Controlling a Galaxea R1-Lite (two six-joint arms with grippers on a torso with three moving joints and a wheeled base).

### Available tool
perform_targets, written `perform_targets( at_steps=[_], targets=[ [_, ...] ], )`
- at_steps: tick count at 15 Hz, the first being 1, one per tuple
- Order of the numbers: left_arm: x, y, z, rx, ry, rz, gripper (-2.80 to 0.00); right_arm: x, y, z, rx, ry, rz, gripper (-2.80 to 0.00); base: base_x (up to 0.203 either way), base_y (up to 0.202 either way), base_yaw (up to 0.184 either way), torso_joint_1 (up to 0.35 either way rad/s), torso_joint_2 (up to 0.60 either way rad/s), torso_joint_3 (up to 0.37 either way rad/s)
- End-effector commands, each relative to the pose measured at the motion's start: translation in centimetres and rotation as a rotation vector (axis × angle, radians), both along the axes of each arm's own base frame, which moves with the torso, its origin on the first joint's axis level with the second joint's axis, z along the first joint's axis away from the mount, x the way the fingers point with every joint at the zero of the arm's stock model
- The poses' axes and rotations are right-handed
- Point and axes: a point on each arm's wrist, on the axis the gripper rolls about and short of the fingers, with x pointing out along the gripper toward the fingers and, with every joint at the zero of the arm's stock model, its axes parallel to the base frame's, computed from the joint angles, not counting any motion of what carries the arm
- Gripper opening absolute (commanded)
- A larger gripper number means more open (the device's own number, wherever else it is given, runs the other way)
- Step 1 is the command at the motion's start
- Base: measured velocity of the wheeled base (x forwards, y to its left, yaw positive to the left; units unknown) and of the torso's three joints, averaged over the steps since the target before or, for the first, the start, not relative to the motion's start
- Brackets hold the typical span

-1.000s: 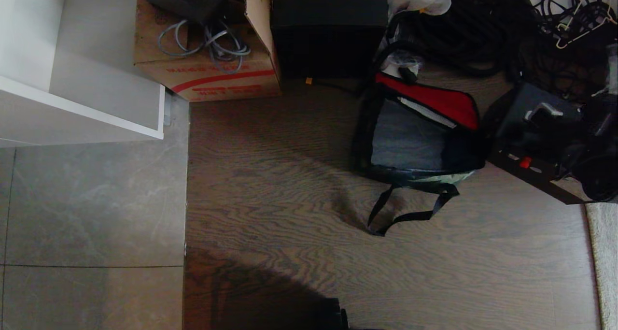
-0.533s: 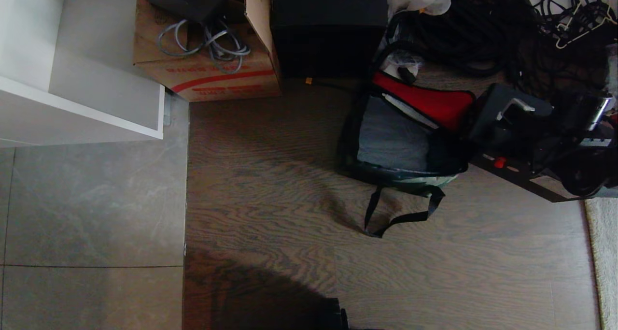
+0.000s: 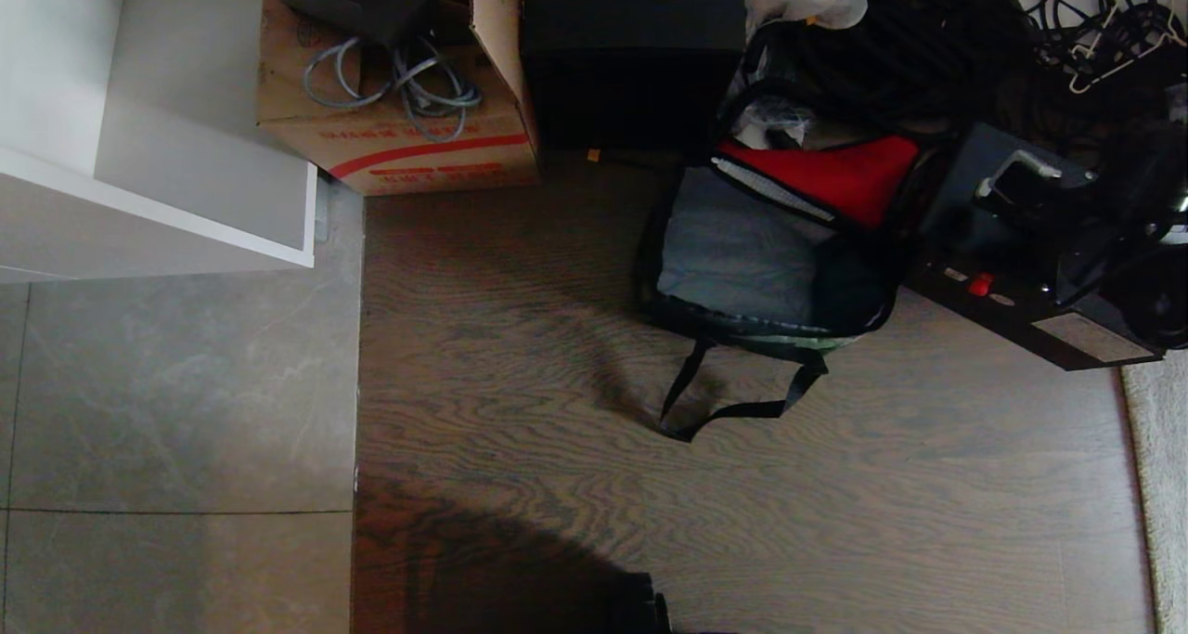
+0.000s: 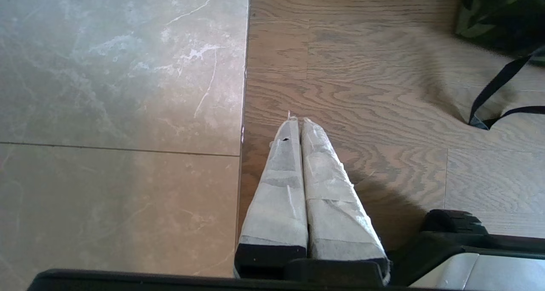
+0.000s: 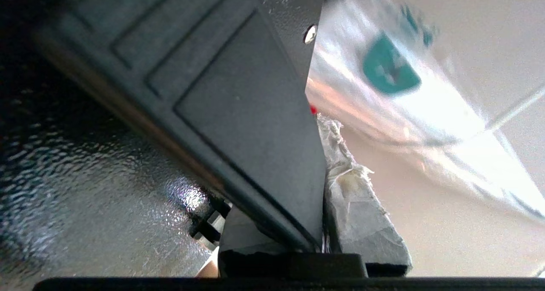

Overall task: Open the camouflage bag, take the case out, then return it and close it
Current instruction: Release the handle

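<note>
The case [image 3: 1021, 272] hangs tilted just right of the camouflage bag [image 3: 742, 263], which lies unzipped on the floor. The right gripper [image 5: 323, 223] pinches the case's thin edge; so slim a hold could probably slip, or the corner could snag the bag's rim. The left gripper [image 4: 298, 154] is closed, idle.

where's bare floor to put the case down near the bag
Bare wood floor in front of the bag, past its strap, and left of it toward the tiles. Crowded behind: cardboard box, black box, cable pile. The right gripper holds the case at the bag's right.
</note>
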Motion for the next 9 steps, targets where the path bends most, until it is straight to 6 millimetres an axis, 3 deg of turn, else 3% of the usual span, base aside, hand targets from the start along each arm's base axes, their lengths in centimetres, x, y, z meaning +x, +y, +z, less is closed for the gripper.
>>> perform_targets(
  at_steps=[1, 4, 9],
  targets=[
    [0.1, 0.0, -0.2, -0.001, 0.007, 0.000, -2.80, -2.8, -0.4, 3.1, 0.002, -0.040, -0.028, -2.80, 0.000, 0.000, 0.000, 0.000, 0.00, 0.000],
    [0.1, 0.0, -0.2, -0.001, 0.007, 0.002, -2.80, -5.4, -0.2, 5.1, 0.042, -0.051, -0.029, -2.80, 0.000, 0.000, 0.000, 0.000, 0.00, 0.000],
    [0.1, 0.0, -0.2, -0.001, 0.007, 0.002, -2.80, -6.9, -1.0, 6.2, 0.050, -0.068, -0.065, -2.80, 0.000, 0.000, 0.000, 0.000, 0.00, 0.000]
  ],
)
